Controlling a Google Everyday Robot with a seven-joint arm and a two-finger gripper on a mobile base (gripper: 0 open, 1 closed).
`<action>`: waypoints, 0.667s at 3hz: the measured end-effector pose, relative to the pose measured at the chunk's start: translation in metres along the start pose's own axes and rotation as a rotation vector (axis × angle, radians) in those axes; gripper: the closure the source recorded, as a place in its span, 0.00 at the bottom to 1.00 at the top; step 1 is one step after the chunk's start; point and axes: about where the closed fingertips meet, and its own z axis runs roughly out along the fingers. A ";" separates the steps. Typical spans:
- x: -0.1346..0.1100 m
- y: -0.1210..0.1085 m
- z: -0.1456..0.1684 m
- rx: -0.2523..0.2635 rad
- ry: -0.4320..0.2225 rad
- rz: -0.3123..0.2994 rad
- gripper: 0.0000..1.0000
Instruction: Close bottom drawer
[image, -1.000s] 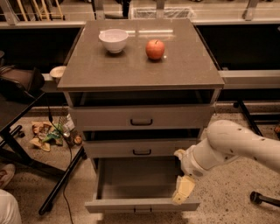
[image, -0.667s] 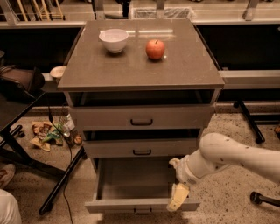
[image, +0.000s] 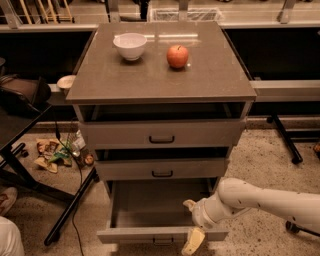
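Observation:
The bottom drawer (image: 160, 234) of the grey cabinet stands pulled far out, its grey inside (image: 155, 202) showing and its small dark handle at the lower edge of the view. My gripper (image: 191, 235) on the white arm reaches in from the right and sits over the drawer's front edge, right of the handle. One pale finger (image: 193, 242) hangs down in front of the drawer face and another (image: 189, 204) points up over the inside. The middle drawer (image: 162, 169) and top drawer (image: 162, 134) above stand slightly out.
A white bowl (image: 130, 45) and a red apple (image: 177, 56) sit on the cabinet top (image: 160, 75). A dark table with slanted legs (image: 70, 210) stands at the left, with wrappers (image: 57, 152) on the floor. A black stand leg (image: 285, 140) is at the right.
My arm and gripper have moved left and down, from beside the drawer's right end to over its front edge nearer the handle. The drawer has not visibly moved.

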 end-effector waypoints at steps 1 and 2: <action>0.000 0.000 0.000 0.000 0.000 0.000 0.00; 0.015 -0.004 0.021 -0.042 0.020 -0.030 0.00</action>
